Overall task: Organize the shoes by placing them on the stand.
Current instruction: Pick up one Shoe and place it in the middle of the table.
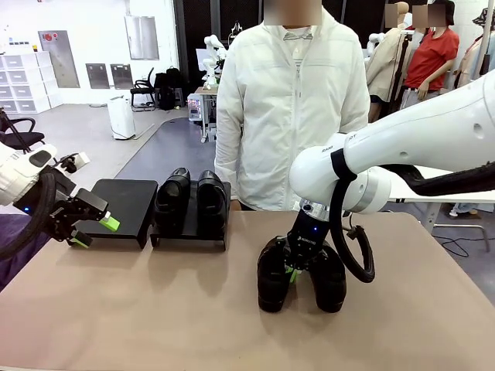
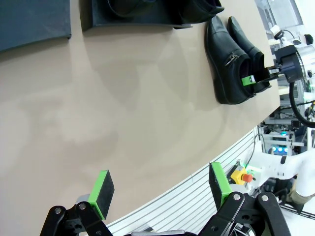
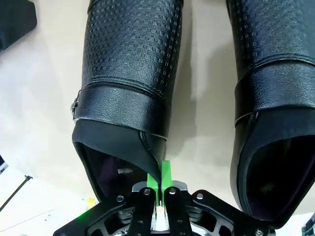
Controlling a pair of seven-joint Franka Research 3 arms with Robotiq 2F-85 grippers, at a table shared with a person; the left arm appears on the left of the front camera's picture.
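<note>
Person (image 1: 290,108) in white jkt behind tan table (image 1: 155,309); chair (image 1: 144,86) bkgd.

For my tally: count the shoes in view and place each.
4. Two shoes sit side by side on the stand's right section; two more stand on the table, the right gripper shut on the left shoe's collar.

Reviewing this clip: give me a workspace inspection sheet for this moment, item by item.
Surface: tan tabletop, unmarked.
Job's things: two glossy black leather slip-on shoes side by side on the right section of the low matte-black stand; two more shoes on the table.
Clutter: nothing seen.
Grippers: right gripper shut on the collar of one table shoe; left gripper open, near the stand's left section.
Cables: black cable loop at the right wrist, beside the shoes.
Surroundings: person in white jacket at the far edge.
</note>
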